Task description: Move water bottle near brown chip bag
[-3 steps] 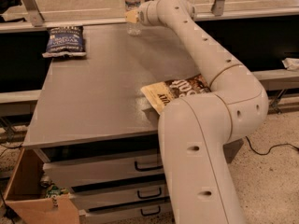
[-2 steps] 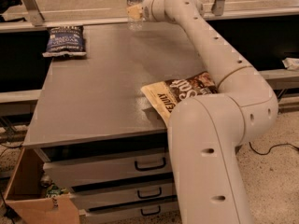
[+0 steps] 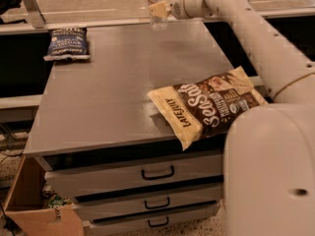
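Water bottle (image 3: pixel 157 23) at far edge of table (image 3: pixel 113 82), clasped by the end effector (image 3: pixel 160 9); arm (image 3: pixel 256 38) stretched far forward.

Grey surface (image 3: pixel 108 97), flat-topped, above three drawers (image 3: pixel 147 173) stacked one under another, each with a dark handle. Blue bag (image 3: pixel 68 43) lying flat at the far left corner of the surface. Open cardboard box (image 3: pixel 27 205) on the floor at lower left, just beside the drawers; inside, something green (image 3: pixel 58 200), perhaps packaging. Slanted metal post (image 3: pixel 30 6) beyond the far left edge. Hand (image 3: pixel 160 9) at the far edge, top centre.
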Robot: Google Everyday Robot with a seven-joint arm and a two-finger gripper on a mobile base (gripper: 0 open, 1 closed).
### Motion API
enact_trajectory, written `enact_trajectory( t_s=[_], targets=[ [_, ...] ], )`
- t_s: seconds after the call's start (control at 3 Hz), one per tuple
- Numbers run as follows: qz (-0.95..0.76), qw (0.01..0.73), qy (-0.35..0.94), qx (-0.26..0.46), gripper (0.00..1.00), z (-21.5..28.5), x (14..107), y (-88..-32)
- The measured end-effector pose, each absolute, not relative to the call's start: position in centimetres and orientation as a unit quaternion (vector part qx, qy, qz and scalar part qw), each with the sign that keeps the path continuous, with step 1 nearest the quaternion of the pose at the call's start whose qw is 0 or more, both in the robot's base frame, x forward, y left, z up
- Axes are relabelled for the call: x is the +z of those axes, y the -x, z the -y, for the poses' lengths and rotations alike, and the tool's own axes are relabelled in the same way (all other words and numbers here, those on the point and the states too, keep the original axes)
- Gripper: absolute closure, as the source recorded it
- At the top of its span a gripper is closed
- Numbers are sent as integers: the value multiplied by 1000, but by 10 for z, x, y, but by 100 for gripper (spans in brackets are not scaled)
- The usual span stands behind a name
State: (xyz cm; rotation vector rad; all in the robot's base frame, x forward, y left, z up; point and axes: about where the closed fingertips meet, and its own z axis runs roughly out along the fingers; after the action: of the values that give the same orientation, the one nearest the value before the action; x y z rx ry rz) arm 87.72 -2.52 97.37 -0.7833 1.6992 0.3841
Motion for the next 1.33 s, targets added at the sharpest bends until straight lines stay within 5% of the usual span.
enact_trajectory(
  t_s=[1.33],
  targets=[
    [-765,524,333,172,100,129,914,-725]
  ],
)
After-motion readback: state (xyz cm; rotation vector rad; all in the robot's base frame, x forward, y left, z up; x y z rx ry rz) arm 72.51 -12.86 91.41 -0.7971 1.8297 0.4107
